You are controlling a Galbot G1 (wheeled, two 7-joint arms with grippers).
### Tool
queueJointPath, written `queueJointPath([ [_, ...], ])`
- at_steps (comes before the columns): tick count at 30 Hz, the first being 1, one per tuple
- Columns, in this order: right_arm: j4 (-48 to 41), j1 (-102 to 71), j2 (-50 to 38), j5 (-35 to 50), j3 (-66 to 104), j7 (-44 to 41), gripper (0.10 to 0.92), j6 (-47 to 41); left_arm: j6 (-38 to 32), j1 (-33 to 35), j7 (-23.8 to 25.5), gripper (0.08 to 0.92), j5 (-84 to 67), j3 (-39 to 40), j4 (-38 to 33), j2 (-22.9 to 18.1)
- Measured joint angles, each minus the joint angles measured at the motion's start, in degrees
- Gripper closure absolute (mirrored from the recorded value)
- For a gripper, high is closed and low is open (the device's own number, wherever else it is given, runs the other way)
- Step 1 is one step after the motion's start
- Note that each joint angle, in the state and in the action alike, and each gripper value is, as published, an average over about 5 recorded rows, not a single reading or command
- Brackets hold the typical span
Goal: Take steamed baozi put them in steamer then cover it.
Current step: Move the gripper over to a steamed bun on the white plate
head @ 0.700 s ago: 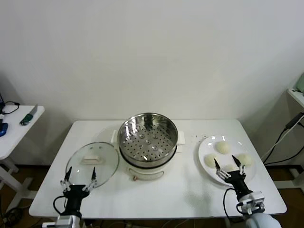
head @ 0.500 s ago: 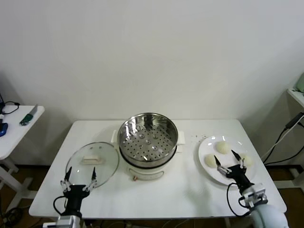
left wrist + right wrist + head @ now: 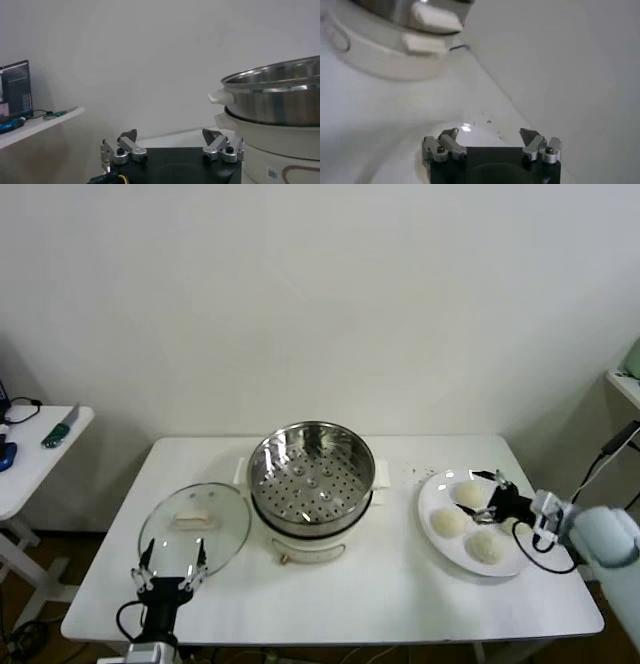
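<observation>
The right gripper (image 3: 487, 492) is over the white plate (image 3: 432, 499) on the right side of the table (image 3: 400, 594). Its fingers are spread wide and hold nothing. It comes in from the side, low, and points toward the pot. It sits right beside the far bun (image 3: 467, 494), between that bun and the one near the arm, which is mostly hidden.

Four buns lie on the plate. I can see the far one, one on the pot side (image 3: 447, 522), and one at the front (image 3: 486, 547). None is in the steamer (image 3: 311, 474) yet. The steamer stands in the middle of the table with its holes showing and nothing in it. The lid (image 3: 195, 522) lies flat on the table to the left of the steamer, just beside it.

The left gripper (image 3: 168, 562) waits at the front edge of the table, near the lid. Its fingers are wide apart too, with nothing in them.

So I think this is the very first step: getting hold of the first bun. Next the right gripper should drop down so a finger goes on each side of one bun, then squeeze softly. Buns are squishy, so a hard pinch could dent one. Then it lifts and carries it over the steamer rim.
</observation>
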Motion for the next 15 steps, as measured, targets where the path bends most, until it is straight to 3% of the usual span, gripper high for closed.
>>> queueJointPath([
  [8, -9.93, 21.94, -3.78, -7.05, -20.67, -11.82, 0.203, 2.42, 0.32, -0.49, -0.53, 0.177, -0.11, 0.04, 0.99, 0.45],
  [15, -19.83, 37.89, -1.28, -10.87, -38.90, -17.16, 0.203, 4.69, 0.96, -1.28, -0.75, 0.177, -0.25, -0.19, 1.39, 0.91],
])
